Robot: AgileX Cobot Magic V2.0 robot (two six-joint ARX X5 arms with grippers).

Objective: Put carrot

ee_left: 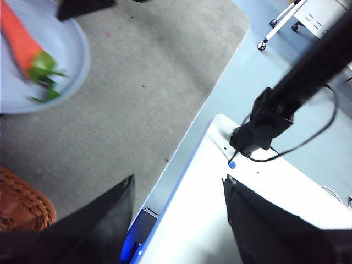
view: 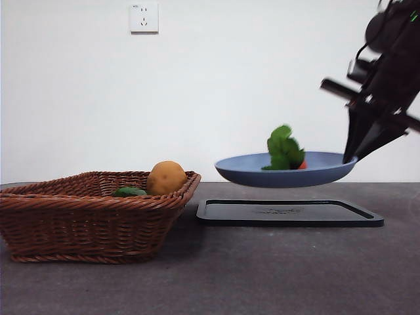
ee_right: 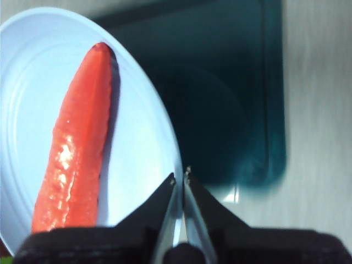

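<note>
The carrot (view: 284, 149) lies on a blue plate (view: 249, 174); its green leaves stand up and a bit of orange shows behind them. My right gripper (view: 351, 156) is shut on the plate's right rim and holds the plate in the air above a black tray (view: 289, 214). In the right wrist view the orange carrot (ee_right: 77, 143) lies along the plate (ee_right: 143, 148), with the gripper (ee_right: 180, 179) pinching the rim. The left wrist view shows carrot (ee_left: 19, 44) and plate (ee_left: 71, 49) far off. My left gripper (ee_left: 179, 180) is open and empty, near the table's edge.
A brown wicker basket (view: 92, 216) stands at the left, holding a tan potato (view: 166, 177) and a small dark green vegetable (view: 129, 191). The basket's corner shows in the left wrist view (ee_left: 22, 201). A wall socket (view: 144, 18) is on the back wall.
</note>
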